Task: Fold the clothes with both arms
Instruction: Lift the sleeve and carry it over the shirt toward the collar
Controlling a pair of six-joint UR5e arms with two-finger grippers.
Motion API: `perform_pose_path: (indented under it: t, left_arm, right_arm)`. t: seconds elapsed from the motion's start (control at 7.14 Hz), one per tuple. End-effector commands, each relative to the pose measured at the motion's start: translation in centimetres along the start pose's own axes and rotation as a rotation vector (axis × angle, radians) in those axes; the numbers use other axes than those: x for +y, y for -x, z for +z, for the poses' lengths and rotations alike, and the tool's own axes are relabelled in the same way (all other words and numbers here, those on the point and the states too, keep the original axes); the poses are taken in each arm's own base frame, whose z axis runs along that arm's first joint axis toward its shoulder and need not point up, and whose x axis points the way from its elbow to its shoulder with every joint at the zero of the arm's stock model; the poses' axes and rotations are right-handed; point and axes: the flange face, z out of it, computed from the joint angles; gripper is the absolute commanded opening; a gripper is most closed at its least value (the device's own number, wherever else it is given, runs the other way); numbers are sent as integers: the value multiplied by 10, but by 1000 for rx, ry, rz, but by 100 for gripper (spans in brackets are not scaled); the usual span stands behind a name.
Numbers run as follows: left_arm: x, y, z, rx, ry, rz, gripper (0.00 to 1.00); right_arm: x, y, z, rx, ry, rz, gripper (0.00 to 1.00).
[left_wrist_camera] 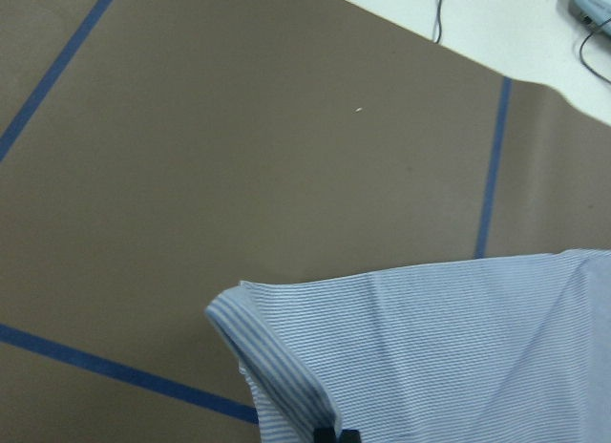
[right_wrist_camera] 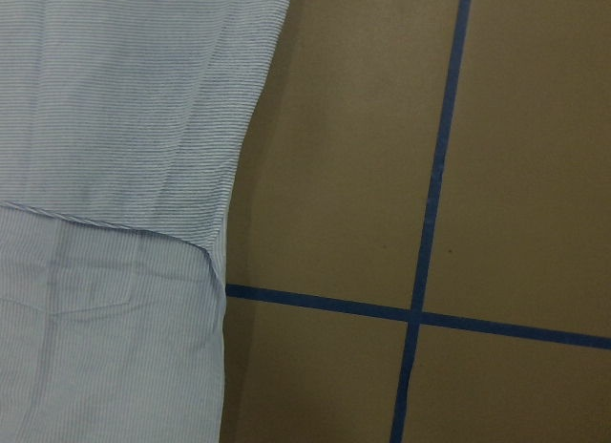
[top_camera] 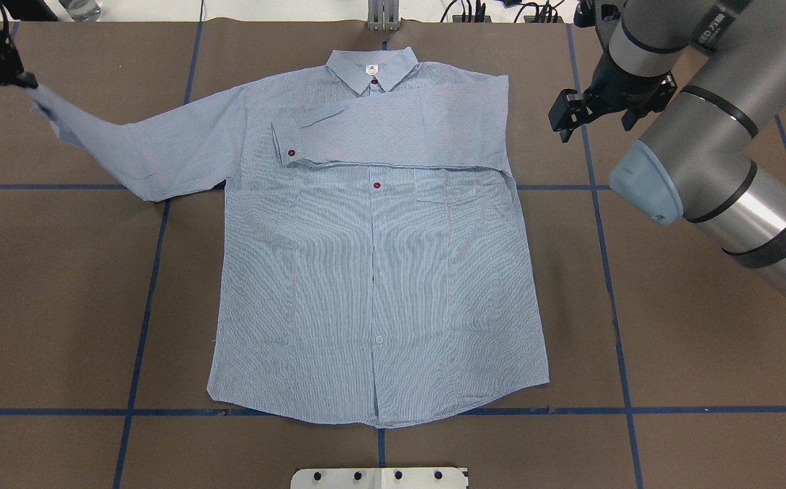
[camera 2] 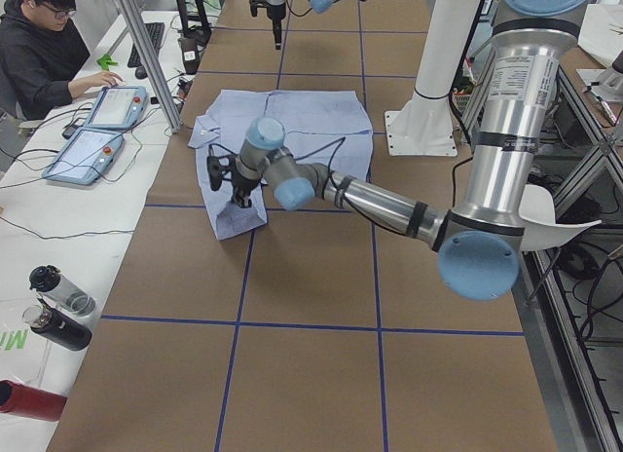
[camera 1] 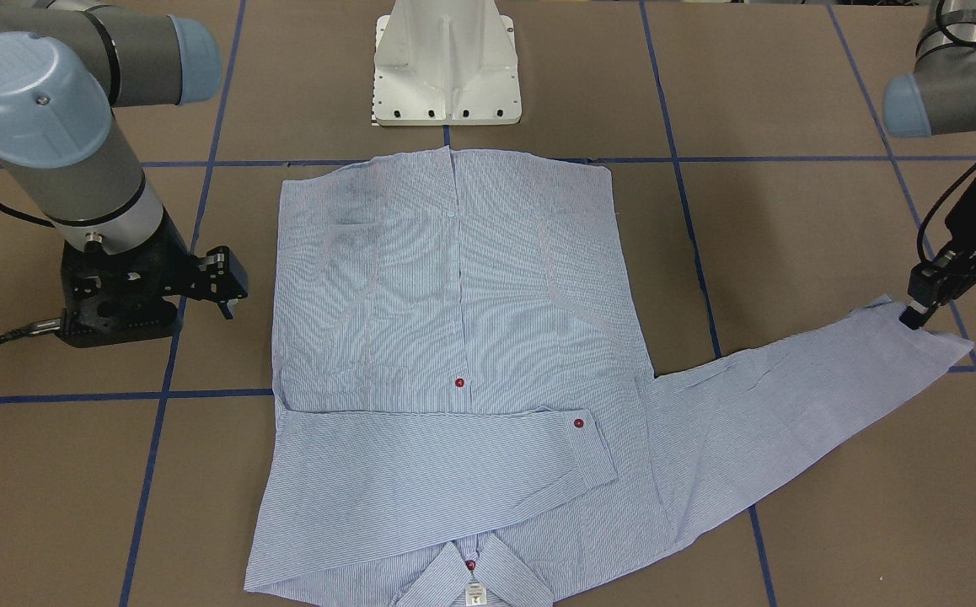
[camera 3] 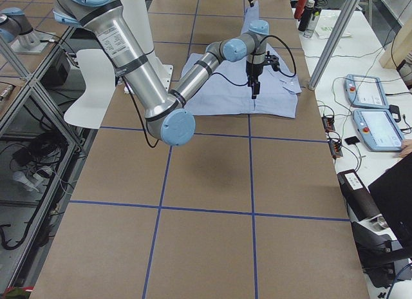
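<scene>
One sleeve done: R sleeve (top_camera: 400, 136) folded across chest of shirt (top_camera: 376, 272), which lies flat mid-bench (top_camera: 671, 339). L sleeve (top_camera: 162, 149) out sideways, cuff pinched in L jaws, raised off bench. R jaws parted, empty, beside shoulder. To do: 2nd sleeve, then body folds.

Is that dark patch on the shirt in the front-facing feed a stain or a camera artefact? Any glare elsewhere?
Front-facing view: the patch lies among wavy moiré bands on the shirt, probably an artefact; overhead view: the same hem-side area shows ripple but no stain, and a bright glare streak runs along the right arm; wrist views: slightly soft.
</scene>
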Motion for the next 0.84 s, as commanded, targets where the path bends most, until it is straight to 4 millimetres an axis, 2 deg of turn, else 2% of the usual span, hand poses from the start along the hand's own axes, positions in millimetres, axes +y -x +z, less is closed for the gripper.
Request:
perform_pose_path:
  t: [0.0,0.14,0.28,0.42,0.56,0.7]
  left_arm:
    - [-3,-119,-53,30,8,6,0]
    - [24,-157,-42,59,45,29,0]
    - [63,-198,-19,74,98,9,0]
    - [94,-243,9,74,114,-15,0]
    - [114,-288,35,86,133,-68,0]
    - [111,-316,71,128,131,-127,0]
  right_arm:
    - [12,-69,11,12,33,-60,100]
    - [18,-108,13,-2,56,-94,100]
    - [21,-133,11,-20,65,-103,100]
    - [21,-144,10,-24,68,-85,100]
    - [22,-146,10,-23,69,-81,100]
    - [23,-149,12,-21,73,-77,100]
